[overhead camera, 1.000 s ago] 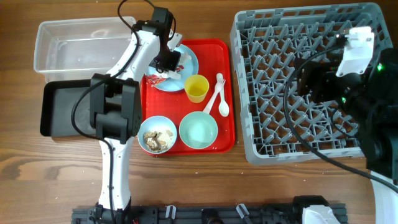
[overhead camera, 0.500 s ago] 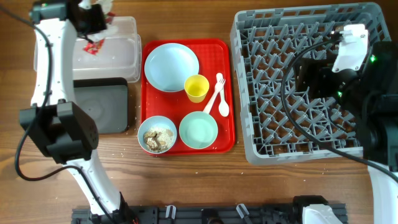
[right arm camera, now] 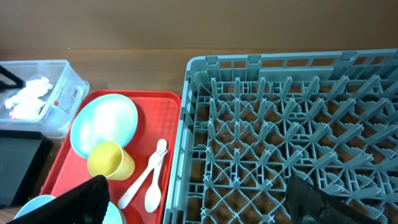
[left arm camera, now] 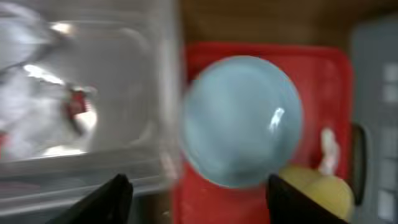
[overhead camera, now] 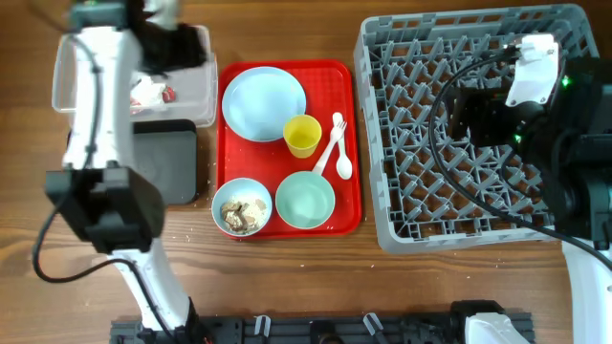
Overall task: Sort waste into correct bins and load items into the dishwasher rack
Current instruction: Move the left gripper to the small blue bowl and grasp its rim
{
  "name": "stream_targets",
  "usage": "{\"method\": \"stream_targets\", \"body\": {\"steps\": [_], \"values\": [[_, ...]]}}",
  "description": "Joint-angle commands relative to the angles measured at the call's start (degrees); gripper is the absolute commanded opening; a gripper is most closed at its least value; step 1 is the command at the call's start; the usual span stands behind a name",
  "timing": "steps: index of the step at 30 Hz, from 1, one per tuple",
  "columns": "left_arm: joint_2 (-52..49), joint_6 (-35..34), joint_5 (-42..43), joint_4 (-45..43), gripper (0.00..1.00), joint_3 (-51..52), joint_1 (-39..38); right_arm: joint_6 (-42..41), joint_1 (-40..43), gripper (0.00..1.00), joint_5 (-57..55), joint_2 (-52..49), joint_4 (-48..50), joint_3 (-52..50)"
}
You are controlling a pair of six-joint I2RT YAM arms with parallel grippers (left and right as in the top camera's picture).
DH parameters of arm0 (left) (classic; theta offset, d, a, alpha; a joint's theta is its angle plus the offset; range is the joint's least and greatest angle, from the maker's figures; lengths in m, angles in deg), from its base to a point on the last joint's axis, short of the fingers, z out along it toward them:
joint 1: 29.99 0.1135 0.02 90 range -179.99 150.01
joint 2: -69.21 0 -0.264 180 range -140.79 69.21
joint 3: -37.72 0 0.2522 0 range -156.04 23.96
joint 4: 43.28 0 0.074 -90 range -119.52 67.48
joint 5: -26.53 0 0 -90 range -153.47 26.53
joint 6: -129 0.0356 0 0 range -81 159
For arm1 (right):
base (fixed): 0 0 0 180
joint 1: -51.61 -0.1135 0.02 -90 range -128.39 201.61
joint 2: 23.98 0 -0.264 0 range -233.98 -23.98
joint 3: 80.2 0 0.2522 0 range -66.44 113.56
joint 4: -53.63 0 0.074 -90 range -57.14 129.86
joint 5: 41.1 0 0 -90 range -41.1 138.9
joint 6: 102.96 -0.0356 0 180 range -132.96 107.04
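Crumpled white napkins and a red-and-white wrapper lie in the clear tub, the waste blurred in the left wrist view. My left gripper hovers over the tub's right end, open and empty. On the red tray sit the light blue plate, yellow cup, white fork and spoon, a bowl with rice scraps and an empty teal bowl. My right gripper hangs open over the grey dishwasher rack, holding nothing.
The black tray lies below the clear tub, partly under my left arm. The red serving tray sits between the bins and the rack. Brown wooden table shows along the front edge.
My left arm swung from the plate to over the clear tub and opened, and the napkins and wrapper now lie in the tub. The right gripper barely shifted.
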State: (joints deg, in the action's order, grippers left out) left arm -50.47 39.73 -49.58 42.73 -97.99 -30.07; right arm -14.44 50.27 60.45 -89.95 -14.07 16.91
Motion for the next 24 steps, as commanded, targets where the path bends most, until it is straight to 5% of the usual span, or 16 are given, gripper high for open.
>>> {"method": "stream_targets", "body": {"steps": [1, 3, 7, 10, 12, 19, 24], "values": [[-0.6, -0.2, 2.6, 4.6, 0.63, 1.4, -10.3, -0.2, -0.2, 0.92, 2.3, -1.7, 0.0, 0.3], [-0.5, -6.0, 0.7, 10.2, 0.76, 1.9, -14.5, -0.2, -0.2, 0.92, 2.4, -2.3, -0.8, 0.3], [-0.4, -25.7, -8.8, 18.7, 0.74, 5.6, -18.5, -0.1, -0.2, 0.93, 2.4, -2.4, -1.2, 0.3], [0.2, -37.6, -12.9, 10.7, 0.56, 21.9, -24.1, 0.0, -0.2, 0.93, 2.4, -2.5, -1.7, 0.3], [0.2, -40.5, -12.9, 6.0, 0.48, 27.7, -25.6, 0.0, -0.2, 0.93, 2.4, -2.5, -2.5, 0.3], [11.8, -45.0, -16.6, 7.2, 0.52, 29.1, -25.7, 0.0, -0.2, 0.94, 2.4, -2.5, -2.7, 0.3], [22.4, -50.9, -15.2, -13.9, 0.54, 53.2, -27.4, 0.4, -0.2, 0.94, 2.4, -2.5, -2.8, 0.3]]}}
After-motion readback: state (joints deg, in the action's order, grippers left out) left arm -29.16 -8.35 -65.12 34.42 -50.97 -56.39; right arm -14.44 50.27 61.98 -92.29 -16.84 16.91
